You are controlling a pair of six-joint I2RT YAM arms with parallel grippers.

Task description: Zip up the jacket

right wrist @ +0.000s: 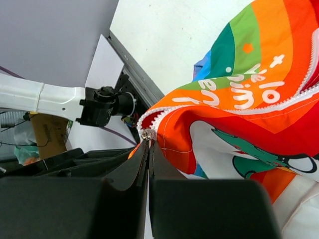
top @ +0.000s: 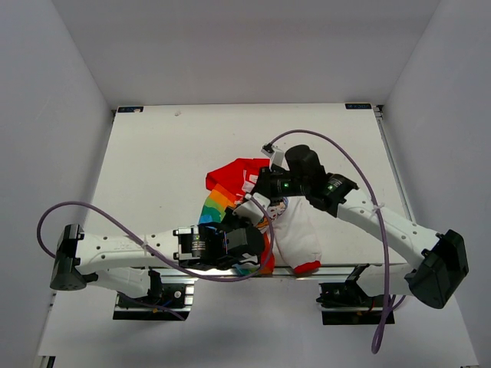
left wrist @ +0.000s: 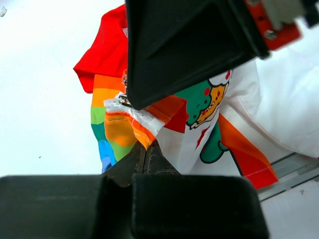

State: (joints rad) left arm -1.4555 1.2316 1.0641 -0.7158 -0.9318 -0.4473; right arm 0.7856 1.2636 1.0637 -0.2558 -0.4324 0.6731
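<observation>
The small white jacket (top: 299,230) with red hood, rainbow hem and cartoon print lies bunched near the table's front edge. My left gripper (top: 249,230) is shut on the rainbow hem corner (left wrist: 130,130) at the zipper's bottom, seen in the left wrist view (left wrist: 146,148). My right gripper (top: 265,201) is shut on the small metal zipper pull (right wrist: 148,134) at the end of the white zipper teeth (right wrist: 279,102), seen in the right wrist view (right wrist: 149,144). The right gripper sits just above the left one.
The white table (top: 153,153) spreads left and back of the jacket. Its metal front rail (top: 345,268) runs just under the jacket. A red cuff (top: 307,267) hangs over that edge. White walls enclose the table.
</observation>
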